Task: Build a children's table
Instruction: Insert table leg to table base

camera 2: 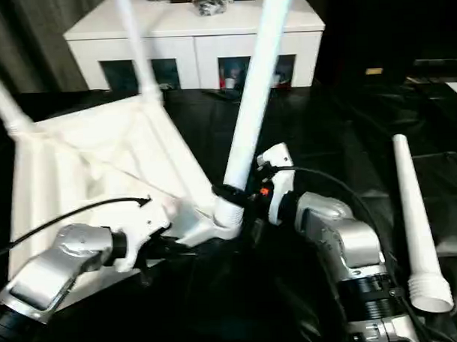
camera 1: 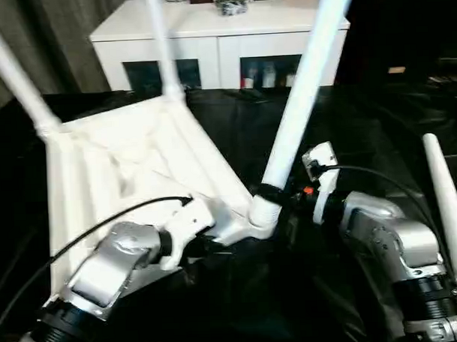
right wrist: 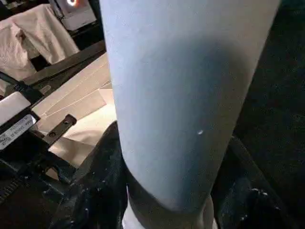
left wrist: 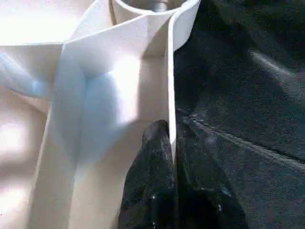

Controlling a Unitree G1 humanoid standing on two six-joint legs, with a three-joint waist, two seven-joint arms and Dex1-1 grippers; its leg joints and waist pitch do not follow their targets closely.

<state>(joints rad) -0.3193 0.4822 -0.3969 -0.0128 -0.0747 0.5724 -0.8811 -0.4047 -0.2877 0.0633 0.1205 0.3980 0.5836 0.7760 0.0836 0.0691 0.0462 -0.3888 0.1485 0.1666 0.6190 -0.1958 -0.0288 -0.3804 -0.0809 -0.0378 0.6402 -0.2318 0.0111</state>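
Three legs stand on the upturned children's table [camera 1: 131, 163] on the black counter [camera 1: 347, 122], left hand [left wrist: 171, 181] clamped on its rim to steady it, right hand [camera 1: 278, 203] clasping the near leg [camera 1: 301, 101] at its socket; fourth leg [camera 2: 414, 224] lies beside.

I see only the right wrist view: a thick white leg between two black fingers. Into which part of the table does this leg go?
Observer: Into the near corner socket of the upturned table top, beside the right gripper.
Operator: Is the left gripper helping?
Observer: Yes. The left gripper is shut on the top's raised rim, near that socket.
Operator: How many legs are left?
Observer: One loose leg lies on the black cloth, to the right of the right arm.
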